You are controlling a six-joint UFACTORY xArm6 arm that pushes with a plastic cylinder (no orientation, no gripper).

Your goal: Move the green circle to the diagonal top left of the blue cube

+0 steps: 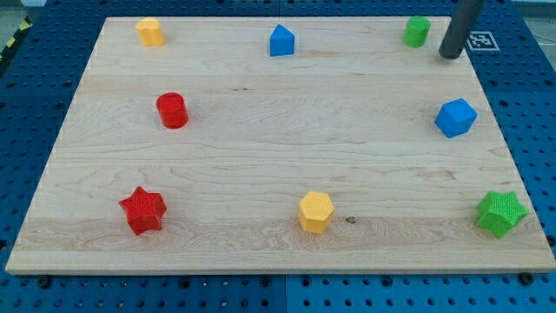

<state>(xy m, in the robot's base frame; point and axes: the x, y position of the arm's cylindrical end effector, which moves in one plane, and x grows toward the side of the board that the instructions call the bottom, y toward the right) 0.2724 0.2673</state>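
Observation:
The green circle [417, 31], a short upright cylinder, stands near the top right corner of the wooden board [278, 148]. The blue cube [455, 117] sits at the right edge, below it and a little to its right. My tip [449, 55] rests just right of the green circle and slightly lower, a small gap between them. The rod rises out of the view's top.
A blue triangular block [281, 40] sits at top centre. A yellow block [150, 31] is at top left. A red cylinder [172, 110] is at left. A red star [142, 209], a yellow hexagon [316, 211] and a green star [501, 213] line the bottom.

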